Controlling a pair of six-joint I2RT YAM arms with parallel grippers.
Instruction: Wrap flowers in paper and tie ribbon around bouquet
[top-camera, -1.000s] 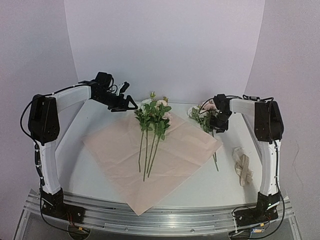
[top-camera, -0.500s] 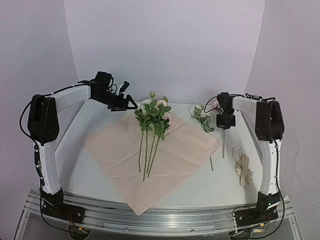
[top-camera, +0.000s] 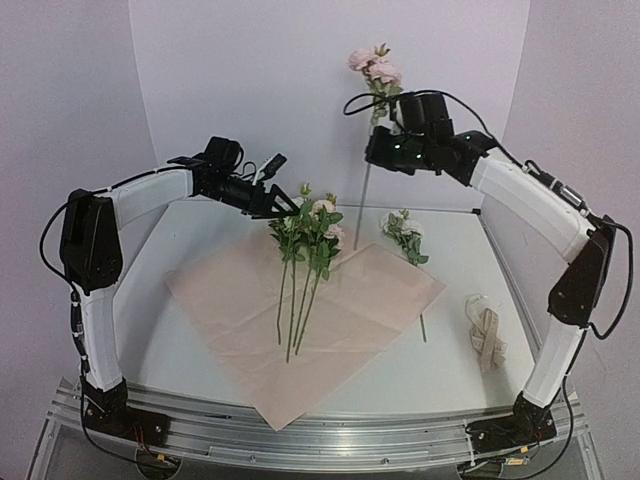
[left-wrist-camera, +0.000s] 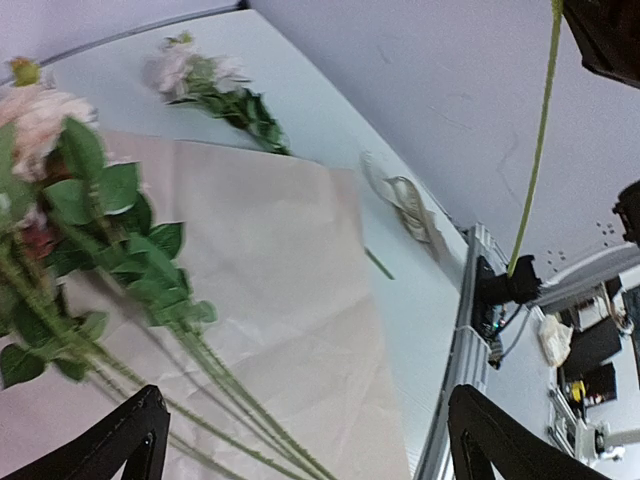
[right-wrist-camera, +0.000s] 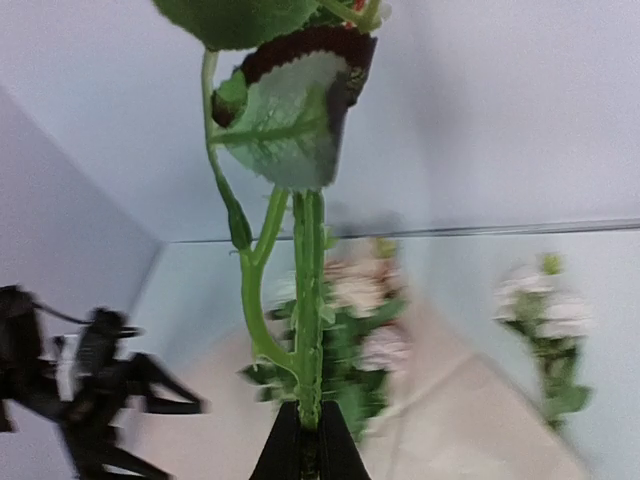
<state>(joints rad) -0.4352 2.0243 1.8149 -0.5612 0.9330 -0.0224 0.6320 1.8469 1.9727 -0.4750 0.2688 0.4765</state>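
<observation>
Right hand (top-camera: 383, 150) now high above paper (top-camera: 240, 300), clenched on one lifted flower stem (top-camera: 363, 205); left hand (top-camera: 283, 205) released.

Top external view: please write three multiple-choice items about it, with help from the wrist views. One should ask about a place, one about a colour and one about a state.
1. Where does the ribbon lie?
A. on the paper
B. on the table, to the right of the paper
C. hanging off the table's near edge

2. What colour is the paper?
A. light pink
B. dark blue
C. green

3. What is the state of the right gripper?
A. open and empty
B. shut on a flower stem, raised above the table
C. shut on the ribbon

Key:
1 B: the ribbon sits on bare table beyond the paper's right corner.
2 A: the sheet is pale pink.
3 B: the fingers pinch the green stem, with its blooms high against the back wall.
</observation>
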